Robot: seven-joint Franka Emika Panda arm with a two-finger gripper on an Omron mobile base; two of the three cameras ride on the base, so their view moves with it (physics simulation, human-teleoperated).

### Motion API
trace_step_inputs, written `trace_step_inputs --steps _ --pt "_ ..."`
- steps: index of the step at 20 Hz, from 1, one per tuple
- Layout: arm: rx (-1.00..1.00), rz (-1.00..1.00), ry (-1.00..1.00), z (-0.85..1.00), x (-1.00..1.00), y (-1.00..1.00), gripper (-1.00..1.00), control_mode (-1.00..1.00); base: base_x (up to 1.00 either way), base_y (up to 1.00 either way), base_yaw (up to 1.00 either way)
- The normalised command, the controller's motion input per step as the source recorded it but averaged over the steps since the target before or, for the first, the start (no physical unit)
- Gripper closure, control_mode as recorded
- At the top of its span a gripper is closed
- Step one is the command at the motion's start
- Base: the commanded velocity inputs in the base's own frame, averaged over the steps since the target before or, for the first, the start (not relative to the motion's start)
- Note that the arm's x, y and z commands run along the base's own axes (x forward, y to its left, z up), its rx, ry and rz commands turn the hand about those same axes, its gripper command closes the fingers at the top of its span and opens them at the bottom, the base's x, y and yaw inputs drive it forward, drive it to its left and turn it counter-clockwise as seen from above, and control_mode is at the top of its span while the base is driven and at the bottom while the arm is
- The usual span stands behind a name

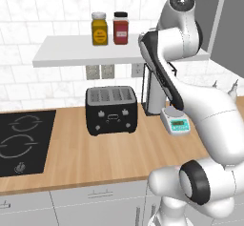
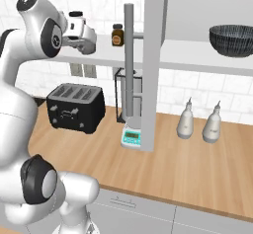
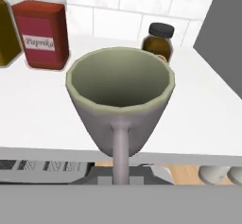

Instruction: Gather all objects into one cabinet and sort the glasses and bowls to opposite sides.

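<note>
A mug is held in the gripper in front of two jars and a small bottle on the shelf. Below, a toaster is standing on the bench, left of a scale. A bowl is resting in the cabinet.

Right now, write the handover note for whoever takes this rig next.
End effector: up at the white shelf; shut on the mug's handle.
Mug: close before the hand camera, handle toward it, upright, empty, in front of the paprika jar and a small brown jar.
Bowl: already on the cabinet shelf, right side.
Left: get the mug into the cabinet, opposite the bowl.
</note>
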Motion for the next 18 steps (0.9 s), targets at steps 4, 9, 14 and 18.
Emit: trace_step_inputs --steps 4,9,14,18 --pt "0.0 -0.01 -0.04 0.0 -0.17 0.0 1.0 -1.0 0.0 0.0 0.0" --pt "0.0 0.0 0.0 0.0 0.0 0.0 1.0 1.0 -0.11 0.0 0.0" --pt "0.0 0.0 0.0 0.0 0.0 0.0 1.0 1.0 -0.78 -0.09 0.0" --pt "0.0 0.0 0.0 0.0 0.0 0.0 1.0 1.0 -0.91 -0.11 0.0"
